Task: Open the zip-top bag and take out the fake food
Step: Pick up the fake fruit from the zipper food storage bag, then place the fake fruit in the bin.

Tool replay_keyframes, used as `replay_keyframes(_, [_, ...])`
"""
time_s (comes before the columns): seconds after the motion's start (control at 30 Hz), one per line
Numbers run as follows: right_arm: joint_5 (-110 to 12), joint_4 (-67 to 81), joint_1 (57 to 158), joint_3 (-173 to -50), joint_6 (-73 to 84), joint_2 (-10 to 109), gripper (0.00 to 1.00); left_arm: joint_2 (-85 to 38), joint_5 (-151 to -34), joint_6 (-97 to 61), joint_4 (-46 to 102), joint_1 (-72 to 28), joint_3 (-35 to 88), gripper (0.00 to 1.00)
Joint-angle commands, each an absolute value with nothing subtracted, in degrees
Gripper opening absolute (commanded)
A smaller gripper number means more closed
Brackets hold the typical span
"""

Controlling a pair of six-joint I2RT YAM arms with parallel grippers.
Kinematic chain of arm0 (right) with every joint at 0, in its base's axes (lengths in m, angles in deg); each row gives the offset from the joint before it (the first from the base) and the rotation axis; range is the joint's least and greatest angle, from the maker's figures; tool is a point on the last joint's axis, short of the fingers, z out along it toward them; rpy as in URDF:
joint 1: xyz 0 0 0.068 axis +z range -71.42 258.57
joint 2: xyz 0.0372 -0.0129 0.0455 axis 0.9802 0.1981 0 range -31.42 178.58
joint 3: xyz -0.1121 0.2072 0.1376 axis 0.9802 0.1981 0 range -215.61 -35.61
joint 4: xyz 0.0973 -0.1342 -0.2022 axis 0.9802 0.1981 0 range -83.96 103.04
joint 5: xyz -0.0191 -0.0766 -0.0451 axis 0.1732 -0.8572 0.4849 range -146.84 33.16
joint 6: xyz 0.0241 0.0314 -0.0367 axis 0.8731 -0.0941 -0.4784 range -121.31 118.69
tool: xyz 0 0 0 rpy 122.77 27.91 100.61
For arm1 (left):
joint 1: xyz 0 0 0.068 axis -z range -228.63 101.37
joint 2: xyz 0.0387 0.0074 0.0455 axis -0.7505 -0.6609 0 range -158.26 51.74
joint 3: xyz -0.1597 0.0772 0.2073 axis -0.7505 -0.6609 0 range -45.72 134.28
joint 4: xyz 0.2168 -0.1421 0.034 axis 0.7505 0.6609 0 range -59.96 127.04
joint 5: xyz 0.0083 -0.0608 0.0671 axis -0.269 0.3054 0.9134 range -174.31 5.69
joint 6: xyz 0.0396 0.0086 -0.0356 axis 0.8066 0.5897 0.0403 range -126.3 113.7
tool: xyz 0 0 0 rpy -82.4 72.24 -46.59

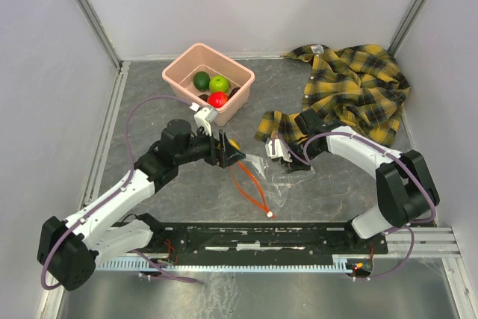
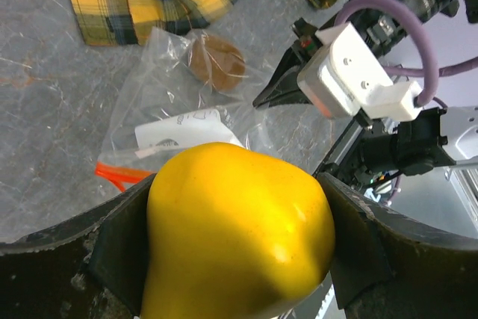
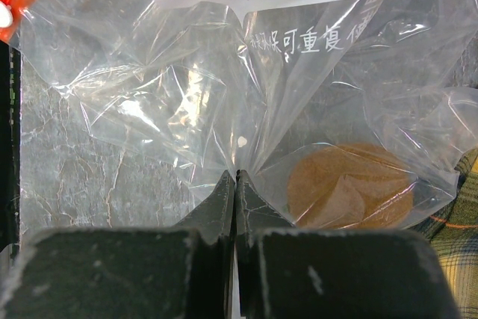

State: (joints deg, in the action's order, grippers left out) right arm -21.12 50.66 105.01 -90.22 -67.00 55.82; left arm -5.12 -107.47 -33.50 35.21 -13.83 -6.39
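My left gripper (image 2: 239,248) is shut on a glossy yellow-orange piece of fake food (image 2: 239,222), held just left of the zip-top bag (image 1: 272,177) in the top view. The clear, crinkly bag lies on the table with its orange-red zip strip (image 1: 250,184) trailing toward the near edge. My right gripper (image 3: 237,177) is shut, pinching a fold of the bag's plastic (image 3: 187,95). A brown, cookie-like piece of fake food (image 3: 351,184) sits inside the bag, just right of that pinch. A dark green (image 1: 202,80), a light green (image 1: 219,84) and a red fruit (image 1: 217,98) lie in the pink tub (image 1: 188,63).
The yellow-and-black plaid shirt (image 1: 351,91) is heaped at the back right, its edge reaching the bag. The pink tub stands at the back, just beyond my left gripper. Grey walls close in the table on both sides and at the rear.
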Motion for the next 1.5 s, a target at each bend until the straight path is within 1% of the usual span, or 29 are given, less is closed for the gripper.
replay_keyframes(0.0, [-20.9, 50.2, 104.6, -90.2, -67.6, 54.8, 0.02, -6.0, -109.5, -31.0, 35.5, -15.2, -1.8, 0.40])
replay_keyframes(0.27, [-20.7, 50.3, 104.6, -90.2, -67.8, 54.8, 0.03, -7.9, -109.8, -30.8, 35.5, -17.7, 2.5, 0.39])
replay_keyframes(0.43, [-20.6, 50.4, 104.5, -90.2, -67.9, 54.8, 0.03, -9.4, -109.8, -30.1, 35.9, -19.3, 5.8, 0.37])
replay_keyframes(0.6, [-20.5, 50.5, 104.6, -90.2, -67.9, 54.8, 0.03, -11.1, -110.5, -29.5, 35.7, -21.0, 8.2, 0.36])
replay_keyframes(1.27, [-19.9, 51.0, 104.6, -90.1, -68.6, 54.8, 0.03, -19.3, -113.5, -31.5, 28.8, -30.1, 12.8, 0.37])
replay_keyframes(1.47, [-19.8, 51.1, 104.5, -90.1, -68.8, 54.7, 0.04, -22.9, -112.8, -31.8, 27.3, -32.2, 15.6, 0.37])
